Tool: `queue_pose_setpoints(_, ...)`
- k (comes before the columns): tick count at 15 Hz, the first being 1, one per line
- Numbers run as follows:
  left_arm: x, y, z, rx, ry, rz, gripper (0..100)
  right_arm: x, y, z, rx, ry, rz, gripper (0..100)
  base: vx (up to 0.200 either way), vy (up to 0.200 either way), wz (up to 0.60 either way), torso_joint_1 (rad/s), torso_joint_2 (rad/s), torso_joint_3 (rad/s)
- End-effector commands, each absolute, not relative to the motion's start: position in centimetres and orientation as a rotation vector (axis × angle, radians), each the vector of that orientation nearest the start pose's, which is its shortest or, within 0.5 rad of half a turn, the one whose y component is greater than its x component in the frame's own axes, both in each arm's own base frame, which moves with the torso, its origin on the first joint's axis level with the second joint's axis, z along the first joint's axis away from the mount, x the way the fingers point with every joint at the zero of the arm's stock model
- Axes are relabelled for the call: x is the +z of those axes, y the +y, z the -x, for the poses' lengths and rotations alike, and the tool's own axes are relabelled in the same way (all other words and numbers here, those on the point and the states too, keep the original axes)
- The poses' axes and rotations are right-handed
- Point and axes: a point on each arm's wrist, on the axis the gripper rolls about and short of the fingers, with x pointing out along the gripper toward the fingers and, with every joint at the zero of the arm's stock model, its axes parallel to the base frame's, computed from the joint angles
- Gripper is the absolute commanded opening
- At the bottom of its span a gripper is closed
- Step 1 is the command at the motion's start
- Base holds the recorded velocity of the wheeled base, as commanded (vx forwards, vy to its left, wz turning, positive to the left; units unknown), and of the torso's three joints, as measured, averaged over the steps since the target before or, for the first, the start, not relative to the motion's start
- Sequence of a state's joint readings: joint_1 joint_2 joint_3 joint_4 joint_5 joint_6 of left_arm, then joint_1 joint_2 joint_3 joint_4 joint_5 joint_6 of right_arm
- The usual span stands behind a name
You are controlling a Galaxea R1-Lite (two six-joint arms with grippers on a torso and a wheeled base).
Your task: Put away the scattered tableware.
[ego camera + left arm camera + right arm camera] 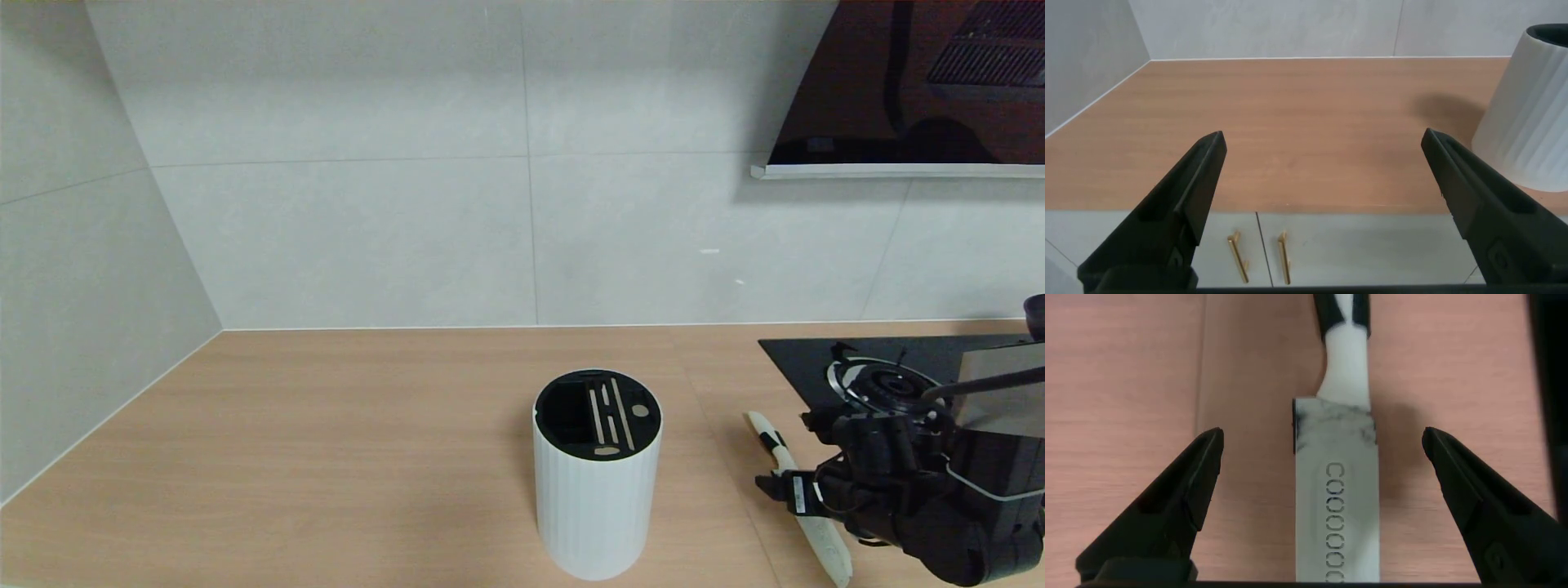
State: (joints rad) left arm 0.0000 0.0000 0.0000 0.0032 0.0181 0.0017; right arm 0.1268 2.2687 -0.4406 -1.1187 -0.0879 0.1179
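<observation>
Hovering over the knife (1337, 498) with the right jaws spread wide, one on each side of the pale blade, gripping nothing. Cannot tell whether touching the table (367, 425) or just above it. Lying flat to the right of the white holder (597, 490), clearly apart from it, with the black-and-white handle pointing toward the back wall and the marbled blade, with its row of small holes, pointing toward the near edge. Standing upright near the middle of the table, ribbed white sides, black slotted top facing up. Holding the left jaws wide open as well, empty, out to the left of the holder over the table's front edge, above cabinet doors (1355, 253) with gold handles (1284, 257). Sitting farther right of the holder, beyond the knife, a black stove (882, 380).
</observation>
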Motion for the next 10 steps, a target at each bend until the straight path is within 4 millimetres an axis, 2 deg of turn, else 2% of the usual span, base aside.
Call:
queue_pose_setpoints(1, 7.52, 0.04, 2.28, 0.018, 0.003, -0.002, 100, -3.54, 3.47, -29.86, -0.012, 0.717, -0.034, 100, 0.000, 0.000, 0.00, 0.000, 0.00, 0.000)
queue_pose_setpoints(10, 7.52, 0.04, 2.28, 0.018, 0.003, -0.002, 100, -3.93, 3.30, -30.07, -0.058, 0.699, -0.016, 100, 0.000, 0.000, 0.00, 0.000, 0.00, 0.000)
